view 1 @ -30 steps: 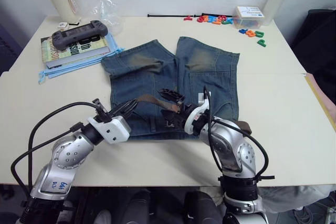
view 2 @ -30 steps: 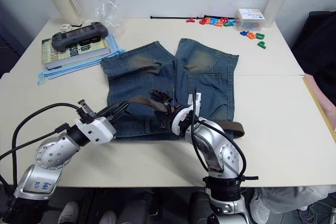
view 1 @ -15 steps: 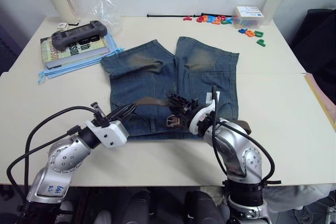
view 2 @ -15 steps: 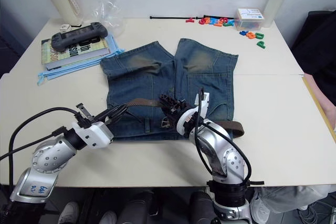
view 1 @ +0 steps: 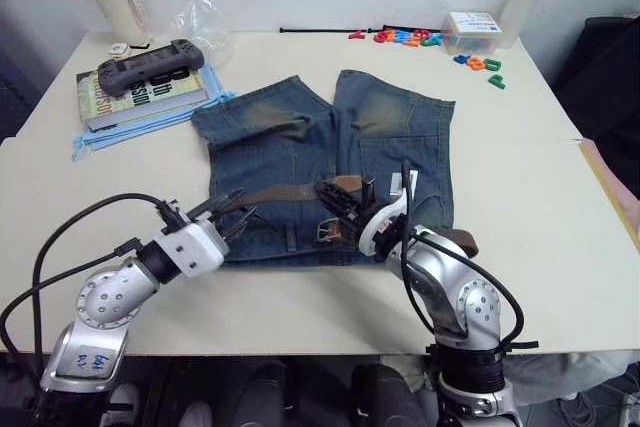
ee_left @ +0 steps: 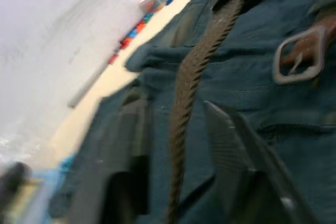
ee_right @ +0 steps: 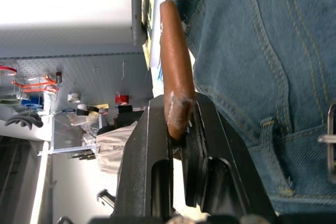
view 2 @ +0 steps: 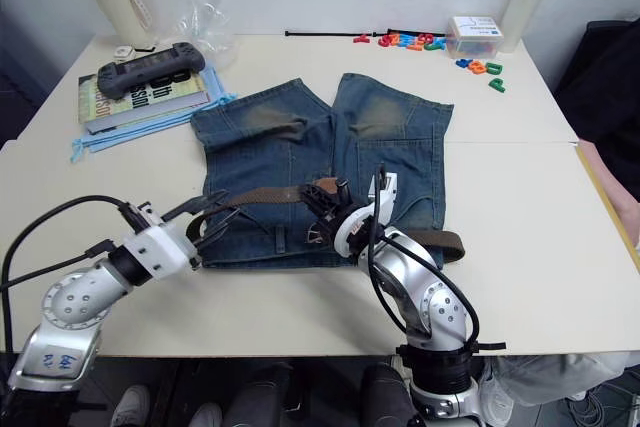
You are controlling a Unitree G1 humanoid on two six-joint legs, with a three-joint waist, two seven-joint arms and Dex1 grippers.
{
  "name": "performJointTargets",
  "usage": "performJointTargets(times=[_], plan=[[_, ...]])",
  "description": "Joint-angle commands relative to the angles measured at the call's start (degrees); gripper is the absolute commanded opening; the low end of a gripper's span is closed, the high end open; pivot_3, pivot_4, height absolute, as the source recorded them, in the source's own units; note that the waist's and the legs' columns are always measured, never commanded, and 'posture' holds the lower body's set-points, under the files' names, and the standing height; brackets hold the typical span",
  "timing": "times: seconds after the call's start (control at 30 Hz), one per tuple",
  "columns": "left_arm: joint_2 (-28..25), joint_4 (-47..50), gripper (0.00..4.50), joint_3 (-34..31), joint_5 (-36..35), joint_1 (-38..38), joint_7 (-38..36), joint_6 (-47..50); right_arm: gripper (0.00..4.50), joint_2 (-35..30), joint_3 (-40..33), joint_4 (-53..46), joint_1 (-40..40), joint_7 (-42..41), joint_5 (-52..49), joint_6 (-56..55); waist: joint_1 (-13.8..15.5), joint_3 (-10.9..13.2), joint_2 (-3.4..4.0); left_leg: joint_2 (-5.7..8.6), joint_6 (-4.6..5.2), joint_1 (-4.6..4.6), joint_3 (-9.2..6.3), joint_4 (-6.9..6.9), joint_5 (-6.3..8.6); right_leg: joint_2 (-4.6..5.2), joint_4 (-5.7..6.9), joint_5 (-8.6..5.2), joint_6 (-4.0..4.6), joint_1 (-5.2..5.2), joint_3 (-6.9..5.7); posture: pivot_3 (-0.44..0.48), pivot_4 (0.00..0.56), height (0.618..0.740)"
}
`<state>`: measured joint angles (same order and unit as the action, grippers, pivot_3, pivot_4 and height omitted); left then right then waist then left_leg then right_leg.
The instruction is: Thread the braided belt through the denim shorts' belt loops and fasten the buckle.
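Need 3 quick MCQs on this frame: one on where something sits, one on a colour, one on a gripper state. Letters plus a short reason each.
1. Where does the game controller rest?
A. on the book
B. on the shorts
C. beside the magnet letters

2. What colour is the belt?
A. black
B. brown
C. white

3. What is the right gripper doing?
A. open above the bottle
B. shut on nothing
C. shut on the belt

Answers: 1 A, it lies atop the book at the table's far left. 2 B, a brown braided strap crosses the shorts. 3 C, the right wrist view shows both fingers clamping the belt's smooth end.
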<state>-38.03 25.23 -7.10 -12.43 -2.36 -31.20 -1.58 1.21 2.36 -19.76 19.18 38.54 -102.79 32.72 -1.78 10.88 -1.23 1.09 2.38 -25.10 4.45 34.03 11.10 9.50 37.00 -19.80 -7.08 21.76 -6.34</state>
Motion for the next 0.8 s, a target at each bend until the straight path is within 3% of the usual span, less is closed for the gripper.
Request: performJointTargets(times=[0.03, 0.17, 0.2, 0.33, 0.4, 0.5, 0.63, 0.73, 0.8], plan=[[-2.57, 9.23, 3.71, -4.38, -21.34, -1.14, -1.28, 19.91, 0.00, -0.14, 0.56, -0.42, 1.07, -1.89, 0.73, 0.68, 0.01, 0.00, 0.01, -0.03, -0.03, 0.00, 0.00, 0.03, -0.01, -0.01, 0.00, 0.00, 0.00, -0.01, 0.01, 0.000, 0.150, 0.706], [-5.88, 11.33, 3.71, -7.49, -51.80, -2.25, 2.97, 39.35, 0.00, -0.29, 0.69, 0.44, 1.88, -3.10, 2.09, 1.37, -0.15, 0.00, 0.01, -0.08, -0.04, 0.09, -0.04, 0.15, -0.01, -0.04, 0.02, 0.01, 0.03, -0.13, 0.03, 0.000, 0.150, 0.706], [-5.49, 10.56, 3.71, -7.84, -61.48, -2.49, 8.57, 41.16, 0.00, -0.28, 0.76, 0.57, 2.08, -3.44, 2.50, 1.59, -0.17, 0.00, 0.01, -0.09, -0.04, 0.10, -0.04, 0.16, -0.01, -0.03, 0.02, 0.01, 0.03, -0.14, 0.04, 0.000, 0.150, 0.706], [-3.56, 8.59, 3.71, -7.10, -88.39, -3.38, 24.55, 41.12, 0.00, -0.58, 0.99, 0.81, 2.86, -4.68, 4.19, 2.28, -0.17, 0.01, 0.01, -0.09, -0.03, 0.07, -0.14, 0.24, 0.01, 0.00, 0.01, 0.00, 0.03, -0.18, 0.04, 0.000, 0.150, 0.706], [-1.73, 7.01, 3.71, -5.51, -97.33, -4.17, 32.72, 39.17, 0.00, -0.77, 0.99, 0.98, 3.35, -5.26, 5.04, 2.52, -0.18, 0.01, 0.01, -0.09, 0.00, 0.08, -0.14, 0.26, 0.04, 0.01, 0.01, 0.00, 0.03, -0.19, 0.07, 0.000, 0.150, 0.706], [9.44, 4.40, 3.71, -3.97, -100.44, -3.68, 45.37, 34.96, 0.00, -1.19, 0.85, 0.99, 3.96, -6.10, 6.02, 3.08, -0.01, -0.06, 0.12, -0.06, 0.22, 0.10, -0.13, 0.29, 0.17, 0.04, 0.03, 0.01, 0.03, -0.21, 0.09, 0.000, 0.150, 0.706], [20.53, 3.62, 3.71, -5.64, -100.57, -0.64, 53.51, 34.20, 0.00, -1.33, 0.62, 0.51, 4.01, -6.17, 5.98, 3.20, 0.26, -0.07, 0.05, -0.03, 0.41, -0.07, -0.12, 0.63, 0.34, 0.03, 0.15, 0.00, 0.01, -0.20, 0.05, 0.000, 0.150, 0.706], [25.86, 1.54, 3.71, -6.80, -100.57, 2.06, 57.88, 34.80, 0.00, -1.68, 0.70, -0.47, 4.06, -6.63, 5.73, 3.70, 0.28, -0.09, 0.04, -0.04, 0.48, -0.09, -0.09, 0.94, 0.49, -0.02, 0.27, -0.01, 0.00, -0.23, 0.09, 0.000, 0.150, 0.706], [26.84, 0.84, 3.71, -7.48, -100.57, 3.09, 56.98, 37.59, 0.00, -1.85, 1.01, -1.00, 4.00, -6.76, 5.77, 4.15, 0.12, -0.09, 0.03, -0.06, 0.50, -0.08, -0.04, 1.06, 0.58, -0.04, 0.31, -0.01, 0.00, -0.25, 0.13, 0.000, 0.150, 0.706]])
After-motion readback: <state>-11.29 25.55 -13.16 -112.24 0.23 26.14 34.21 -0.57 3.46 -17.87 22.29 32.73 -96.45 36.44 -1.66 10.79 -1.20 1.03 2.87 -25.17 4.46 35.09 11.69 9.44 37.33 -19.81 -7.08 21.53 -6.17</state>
